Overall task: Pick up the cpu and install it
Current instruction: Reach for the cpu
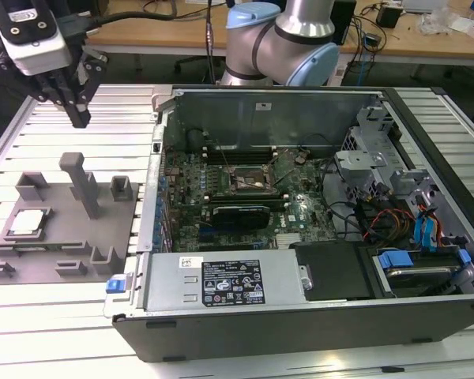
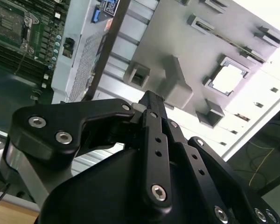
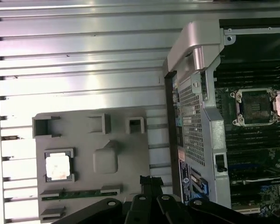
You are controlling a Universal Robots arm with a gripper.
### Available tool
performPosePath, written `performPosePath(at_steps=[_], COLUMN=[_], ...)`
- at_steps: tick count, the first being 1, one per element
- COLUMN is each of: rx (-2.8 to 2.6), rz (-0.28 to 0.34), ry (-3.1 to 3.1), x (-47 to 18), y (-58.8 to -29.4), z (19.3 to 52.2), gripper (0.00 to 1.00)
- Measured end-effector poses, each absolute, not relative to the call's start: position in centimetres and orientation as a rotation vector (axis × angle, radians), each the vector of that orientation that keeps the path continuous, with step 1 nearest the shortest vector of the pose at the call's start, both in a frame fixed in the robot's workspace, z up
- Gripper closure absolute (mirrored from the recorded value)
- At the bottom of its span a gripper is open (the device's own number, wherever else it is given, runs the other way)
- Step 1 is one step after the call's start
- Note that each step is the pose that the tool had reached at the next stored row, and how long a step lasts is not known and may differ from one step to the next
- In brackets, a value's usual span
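Lying in the grey fixture plate [image 1: 62, 235] at the exterior view's left, the cpu [image 1: 28, 223] is sitting apart from the gripper [image 1: 79, 118], which is hanging above the plate, clenched on nothing, while the motherboard socket [image 1: 249, 180] is showing inside the open computer case [image 1: 300, 328] farther right.

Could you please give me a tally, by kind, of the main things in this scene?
cpu: 1
grey fixture plate: 1
open computer case: 1
motherboard socket: 1
gripper: 1
Total: 5
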State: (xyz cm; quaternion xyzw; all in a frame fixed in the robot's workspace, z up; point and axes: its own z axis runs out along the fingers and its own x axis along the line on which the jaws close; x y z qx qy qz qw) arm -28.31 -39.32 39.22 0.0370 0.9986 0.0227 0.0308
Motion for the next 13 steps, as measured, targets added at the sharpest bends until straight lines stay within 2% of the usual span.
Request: performPosePath(at_steps=[13], rx=[0.114], rz=[0.07], ry=[3.07], x=[-31.9], y=[-39.3], z=[38.8], gripper=[0.89])
